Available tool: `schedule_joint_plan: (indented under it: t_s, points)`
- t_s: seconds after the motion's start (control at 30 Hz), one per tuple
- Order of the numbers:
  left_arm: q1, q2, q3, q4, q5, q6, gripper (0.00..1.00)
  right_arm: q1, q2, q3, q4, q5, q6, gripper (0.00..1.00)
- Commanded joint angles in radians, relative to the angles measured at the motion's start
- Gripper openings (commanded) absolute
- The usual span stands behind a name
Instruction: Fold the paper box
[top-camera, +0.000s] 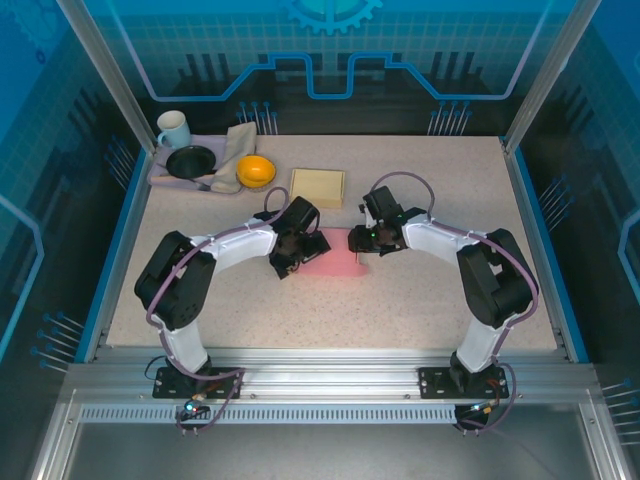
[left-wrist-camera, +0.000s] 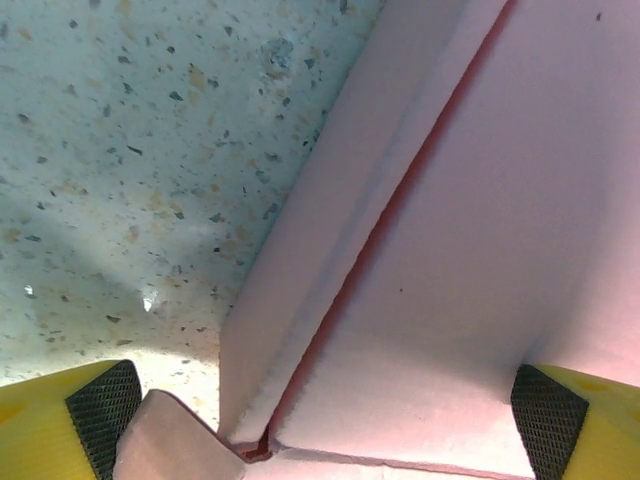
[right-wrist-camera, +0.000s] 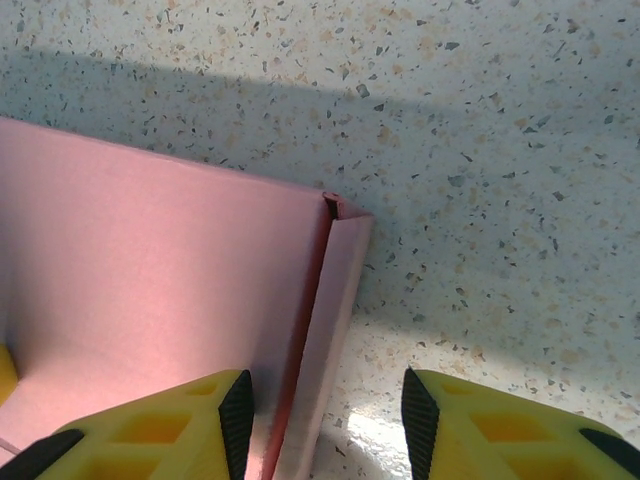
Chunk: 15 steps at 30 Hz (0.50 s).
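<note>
The pink paper box (top-camera: 338, 262) lies flat-bottomed on the speckled table between my two grippers. My left gripper (top-camera: 293, 252) is at its left end, jaws spread wide open. In the left wrist view a folded side wall (left-wrist-camera: 330, 250) runs up between the black pads (left-wrist-camera: 105, 412), touching neither, and a loose corner flap (left-wrist-camera: 170, 445) sticks out near the left pad. My right gripper (top-camera: 366, 240) is at the box's right end. It stands open astride the right side wall (right-wrist-camera: 330, 320), the left pad (right-wrist-camera: 238, 420) inside the box and the right pad outside with a gap.
A cream square pad (top-camera: 317, 187) lies just behind the box. At the back left a tray (top-camera: 160, 178) holds a mug (top-camera: 173, 128), a black dish (top-camera: 190, 161) and a cloth (top-camera: 236, 150), and an orange bowl (top-camera: 255, 171) stands just right of the tray. Bare tabletop (top-camera: 400, 300) lies in front.
</note>
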Motion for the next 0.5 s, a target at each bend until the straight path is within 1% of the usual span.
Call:
schedule_joint_plan:
  t_s: [0.0,0.13,0.3,0.47]
  points:
    - [0.002,-0.008,-0.014,0.031,0.03,-0.052,0.99,-0.01,0.019,-0.009,-0.016,-0.01,-0.019,0.46]
    - [0.001,-0.016,-0.004,0.023,0.014,-0.051,0.99,-0.012,0.017,-0.017,-0.009,-0.013,-0.015,0.46]
    - [0.002,-0.001,0.043,-0.035,-0.01,-0.034,0.99,-0.013,0.012,-0.025,-0.009,-0.011,-0.017,0.46]
    - [0.001,0.029,0.061,-0.032,-0.001,-0.029,0.98,-0.013,0.009,-0.024,-0.007,-0.014,-0.017,0.46]
